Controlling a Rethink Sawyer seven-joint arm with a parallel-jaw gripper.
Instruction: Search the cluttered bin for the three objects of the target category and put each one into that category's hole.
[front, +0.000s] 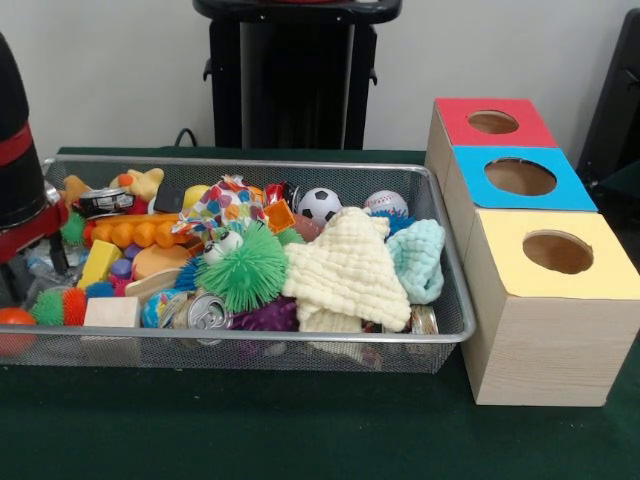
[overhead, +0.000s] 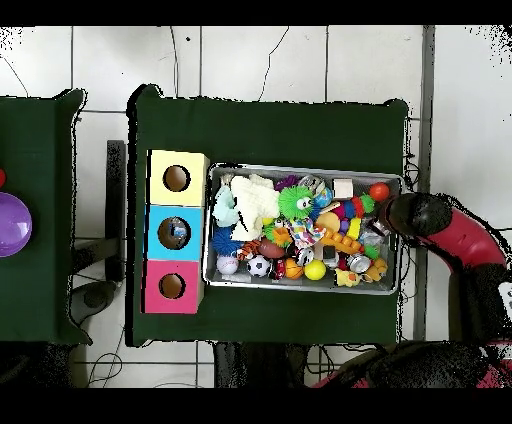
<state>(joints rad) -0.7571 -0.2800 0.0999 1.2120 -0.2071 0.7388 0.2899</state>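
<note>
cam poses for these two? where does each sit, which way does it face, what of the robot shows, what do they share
Front view: sits across the table facing the robot, looks over the bin and the three-hole box; black pedestal at top, red and black arm at the left edge.
Overhead view: above the table, looking straight down, robot base at the bottom; the arm reaches to the bin's right end.
Shared: bin, box with the blue-panelled hole, green spiky ball, soccer ball. Pincer state unclear in both.

Bin (front: 455, 330) packed with toys; blue hole (front: 520, 177) unobstructed above.
</note>
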